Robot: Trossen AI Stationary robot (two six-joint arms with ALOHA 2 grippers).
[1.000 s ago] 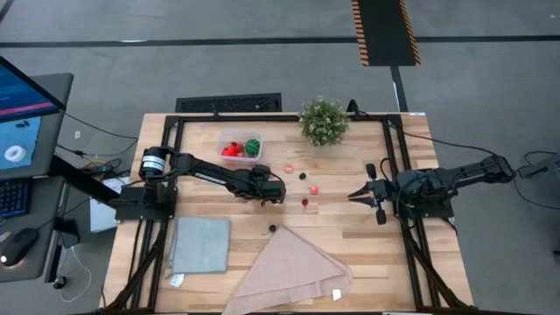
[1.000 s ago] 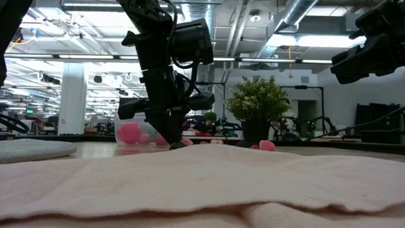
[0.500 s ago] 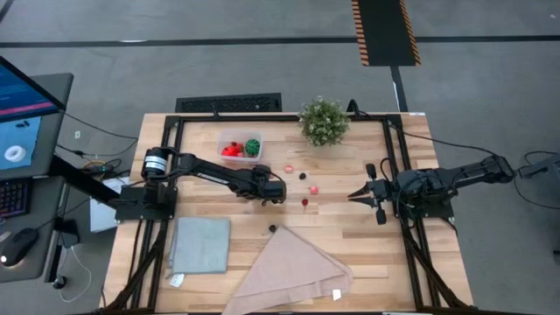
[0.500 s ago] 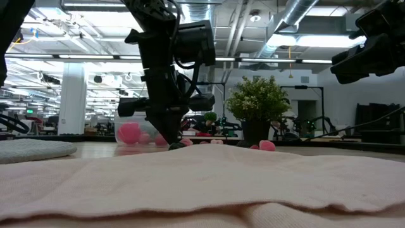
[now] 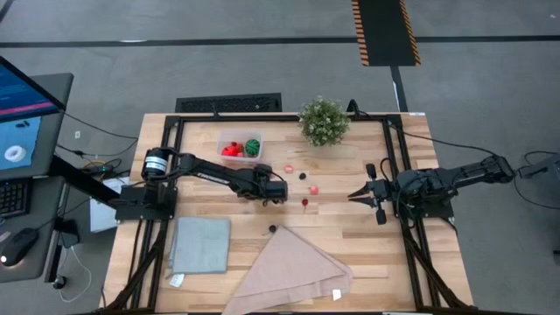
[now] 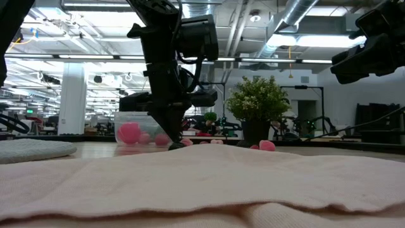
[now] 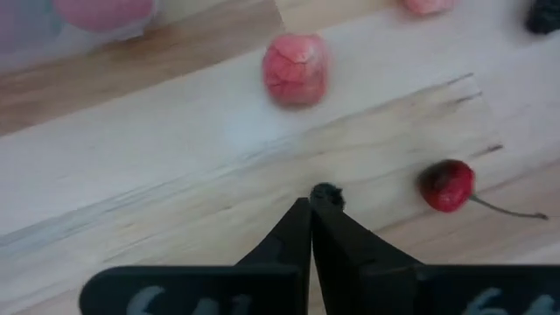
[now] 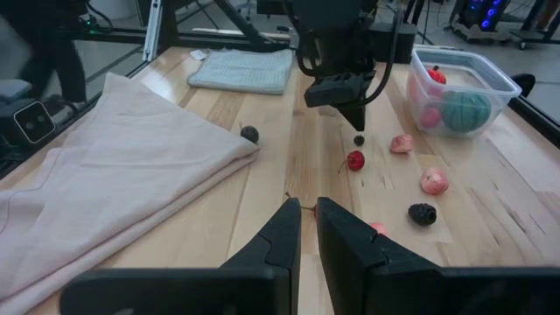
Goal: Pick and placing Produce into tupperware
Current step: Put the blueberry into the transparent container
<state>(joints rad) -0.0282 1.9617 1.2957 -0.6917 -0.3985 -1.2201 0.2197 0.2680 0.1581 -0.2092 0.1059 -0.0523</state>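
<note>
My left gripper (image 5: pixel 282 192) is near the table's middle, pointing down, shut and empty just above a tiny dark piece of produce (image 7: pixel 326 194). A red cherry (image 7: pixel 447 185) and a pink piece (image 7: pixel 296 69) lie on the wood just beyond it. More produce is scattered nearby: a pink piece (image 5: pixel 288 167), a dark one (image 5: pixel 303 175) and another dark one (image 5: pixel 272 229) at the beige cloth's corner. The clear tupperware (image 5: pixel 240 146) at the far side holds a red and a round green piece. My right gripper (image 5: pixel 353 194) waits slightly open at the table's right, above the wood. My left gripper is above the tiny dark piece (image 8: pixel 359 139), with nothing between its two fingers. It comes from above, pointing down. The piece sits just under the tips, close to the wood. I cannot tell whether it touches the table.
A bushy potted plant (image 5: pixel 324 120) stands at the far edge. A grey-blue square cloth (image 5: pixel 199 244) lies near left. A crumpled beige cloth (image 5: pixel 290 271) covers the near middle and fills the low view's foreground (image 6: pixel 202 183). Bare wood lies between the two grippers.
My left arm's wrist has risen a little and edged toward the table's right, while its fingertips have stayed low near the table at almost the same spot. My right arm has kept still.
</note>
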